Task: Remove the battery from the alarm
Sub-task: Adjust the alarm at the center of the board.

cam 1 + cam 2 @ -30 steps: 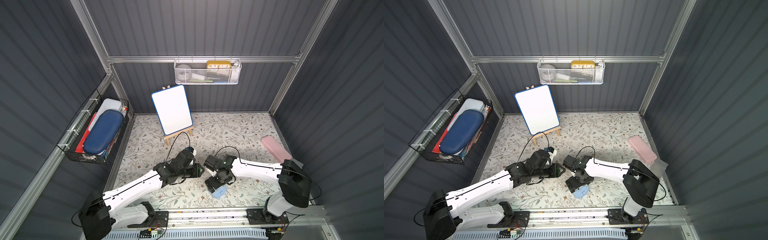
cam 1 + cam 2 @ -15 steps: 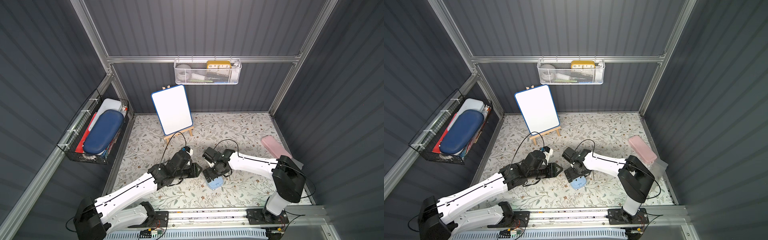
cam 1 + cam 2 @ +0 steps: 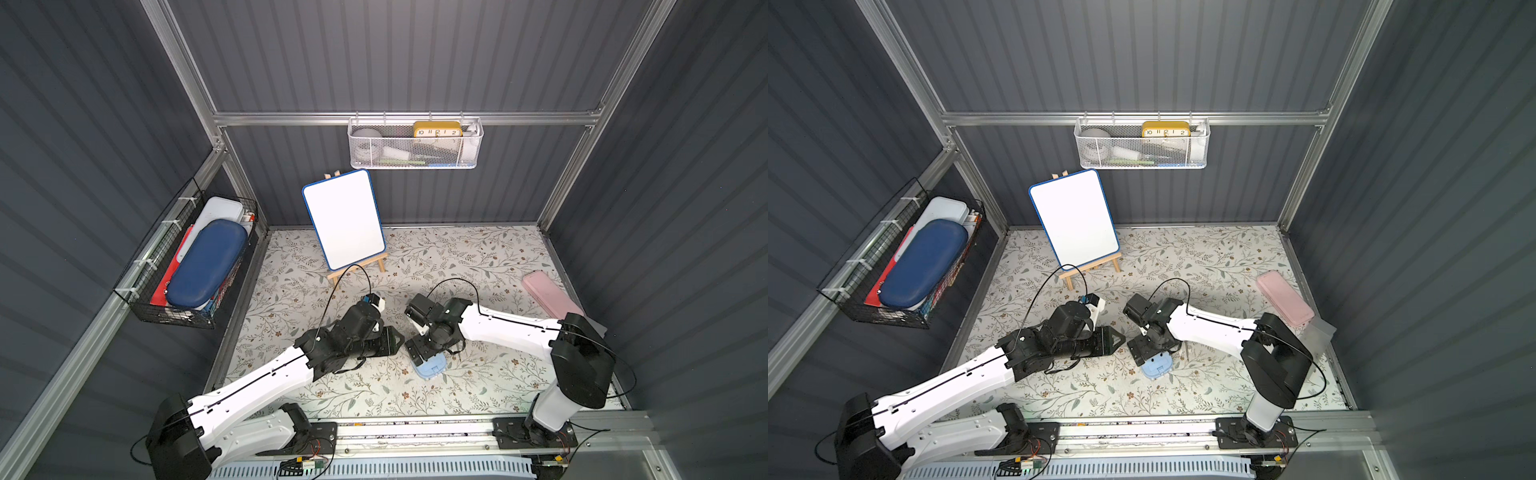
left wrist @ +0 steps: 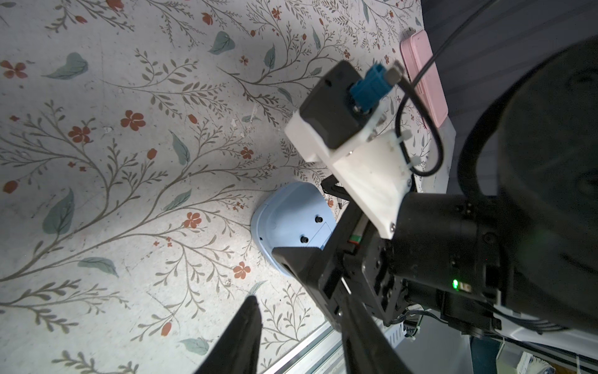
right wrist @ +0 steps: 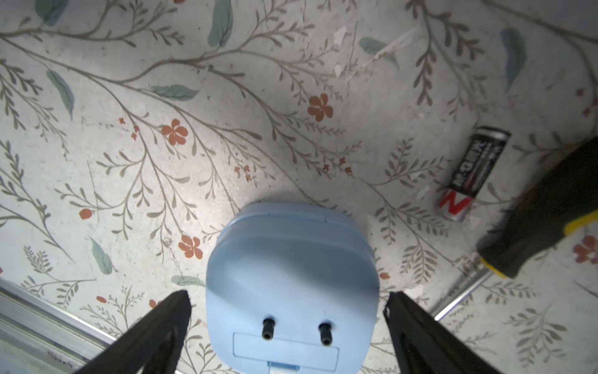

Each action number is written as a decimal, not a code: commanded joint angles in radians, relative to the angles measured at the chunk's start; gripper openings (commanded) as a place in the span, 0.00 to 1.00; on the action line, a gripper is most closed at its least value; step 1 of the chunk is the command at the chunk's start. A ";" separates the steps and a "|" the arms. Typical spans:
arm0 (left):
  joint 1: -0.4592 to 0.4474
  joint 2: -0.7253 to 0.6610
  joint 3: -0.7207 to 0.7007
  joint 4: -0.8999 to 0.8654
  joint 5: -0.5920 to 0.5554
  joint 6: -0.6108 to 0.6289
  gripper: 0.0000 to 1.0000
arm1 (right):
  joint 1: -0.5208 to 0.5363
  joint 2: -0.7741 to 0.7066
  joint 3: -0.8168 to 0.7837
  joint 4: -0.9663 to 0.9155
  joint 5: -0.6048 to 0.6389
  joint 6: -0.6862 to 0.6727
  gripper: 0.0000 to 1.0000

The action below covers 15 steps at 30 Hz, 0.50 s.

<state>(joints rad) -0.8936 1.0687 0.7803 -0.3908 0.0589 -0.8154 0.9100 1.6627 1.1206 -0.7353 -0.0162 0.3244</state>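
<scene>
From the left, I count two arms over the floral-patterned desk (image 3: pixel 457 257). The left claw (image 3: pixel 392 341) is partly spread with nothing between its two fingers, its tips just beside the right claw (image 5: pixel 287 296). The right claw is spread wide. Its two fingers straddle the single light-blue rounded-square plastic alarm (image 5: pixel 291 268) without touching its sides. The alarm lies with its plain back and two small black knobs facing up. One small dark cylindrical battery with a red band (image 5: pixel 474 173) lies loose on the desk, out of the alarm and apart from it, just beside one black-and-yellow-handled screwdriver (image 5: pixel 543 213). One flat pink case (image 3: pixel 548 295) sits far right.
</scene>
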 commanded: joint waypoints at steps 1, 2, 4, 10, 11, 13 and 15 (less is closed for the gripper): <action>0.007 -0.019 -0.021 -0.013 0.017 0.000 0.45 | 0.016 -0.016 -0.019 -0.062 -0.027 0.006 0.99; 0.007 -0.020 -0.022 -0.013 0.019 0.001 0.45 | 0.017 -0.018 -0.025 -0.062 -0.025 0.008 0.99; 0.006 -0.025 -0.027 -0.010 0.021 0.002 0.46 | 0.017 -0.014 -0.026 -0.076 -0.023 0.003 0.99; 0.006 -0.025 -0.034 -0.005 0.027 0.006 0.46 | 0.018 0.013 -0.023 -0.073 -0.003 0.024 0.99; 0.006 -0.024 -0.037 -0.005 0.026 0.005 0.46 | 0.019 0.028 -0.010 -0.088 0.001 0.025 0.99; 0.007 -0.025 -0.041 -0.002 0.028 0.005 0.46 | 0.025 0.050 0.002 -0.108 0.013 0.028 0.99; 0.007 -0.024 -0.047 0.005 0.030 0.005 0.46 | 0.030 0.050 -0.001 -0.095 0.011 0.032 0.99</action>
<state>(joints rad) -0.8936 1.0611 0.7540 -0.3893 0.0746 -0.8154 0.9298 1.6924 1.1069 -0.7975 -0.0223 0.3412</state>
